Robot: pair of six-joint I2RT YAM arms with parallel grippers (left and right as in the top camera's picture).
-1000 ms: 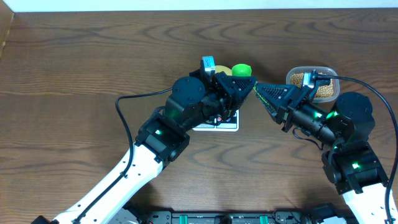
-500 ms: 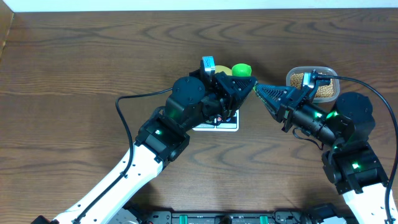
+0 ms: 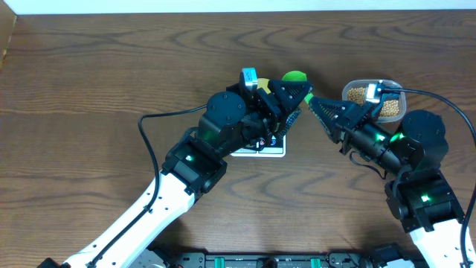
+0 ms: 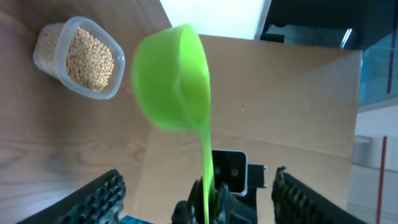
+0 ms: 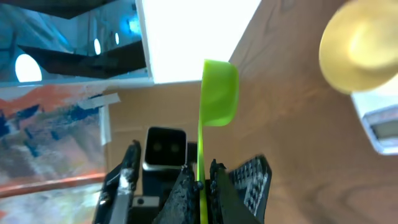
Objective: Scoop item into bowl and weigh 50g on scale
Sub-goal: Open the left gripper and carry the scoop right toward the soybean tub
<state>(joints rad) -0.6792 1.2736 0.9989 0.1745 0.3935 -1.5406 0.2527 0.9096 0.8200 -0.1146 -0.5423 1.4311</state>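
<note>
A bright green scoop (image 4: 171, 78) hangs in the air above the table, empty. My right gripper (image 5: 202, 167) is shut on its thin handle (image 5: 200, 143). My left gripper (image 4: 198, 176) stands open around that same handle, with its fingers (image 4: 99, 199) wide on either side and not touching it. In the overhead view the scoop (image 3: 295, 77) sits just beyond the two gripper tips, which meet nose to nose. The tan beans (image 4: 90, 59) fill a clear tub (image 3: 375, 100). The pale yellow bowl (image 5: 360, 43) rests on the white scale (image 5: 382, 124). From overhead, my left arm covers most of the scale (image 3: 256, 151).
The bean tub stands on the dark wooden table (image 3: 111, 74) to the right of the scale, close beside my right arm (image 3: 416, 138). A cardboard wall (image 4: 292, 106) rises on either side of the table.
My left gripper has opened and let go of the scoop handle. My right gripper has closed on it. The scoop has shifted slightly right and toward the back.
</note>
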